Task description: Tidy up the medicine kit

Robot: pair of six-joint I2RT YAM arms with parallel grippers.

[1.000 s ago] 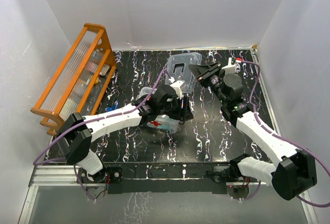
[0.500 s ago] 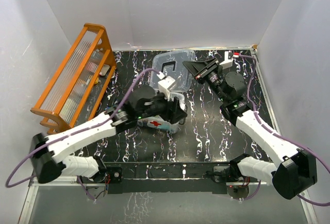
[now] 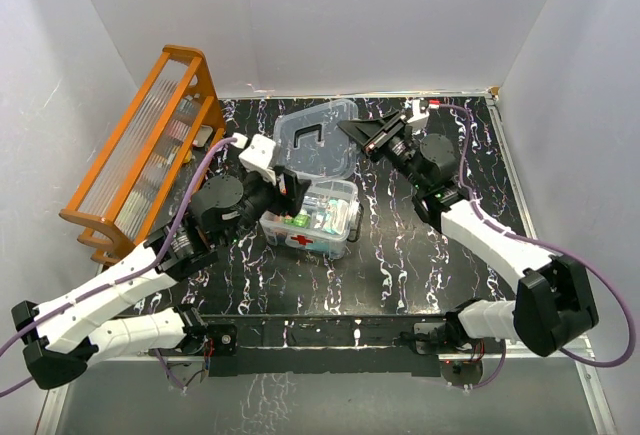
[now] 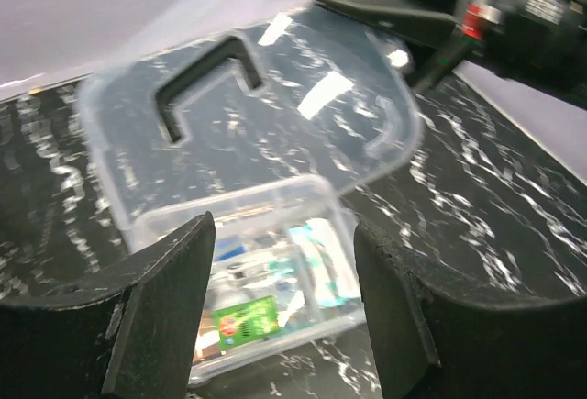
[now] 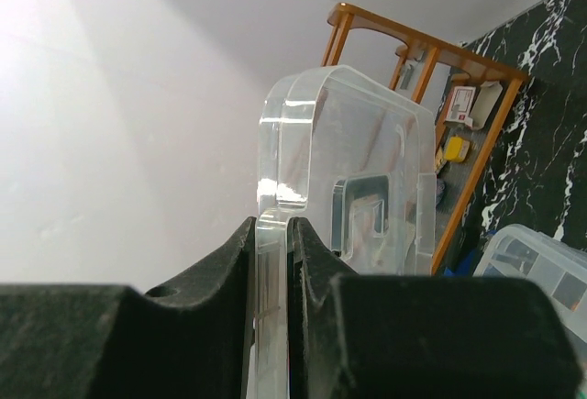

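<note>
The medicine kit (image 3: 312,220) sits just below the centre of the top view. Its clear box is open upward, and the red cross on its side faces the lower edge of the frame. Small packets (image 4: 240,321), green and white among them, lie inside.

Its lid (image 3: 315,135), with the dark handle showing, hangs tilted just above the box in the frame and looks to be off the counter. The right pincer (image 3: 352,131) is closed narrow on the lid's right rim. In the right wrist view the clear edge is pinched between the two fingers. Held off like this, the lid probably leaves the box mouth free for packing, and it is near enough to go back on afterwards.

The left pincer (image 3: 285,187) hovers at the box's upper left corner with its jaws wide and nothing between them. Through its own camera the box and the lid show beyond the fingers. It is drawing up and away from the box to the left.

The counter (image 3: 400,255) is black with white marbling. An orange rack (image 3: 150,155) stands at the upper left, well apart from the kit, with a few small items on its shelves. Plain white walls (image 3: 400,25) close in the left, right and top of the frame.
</note>
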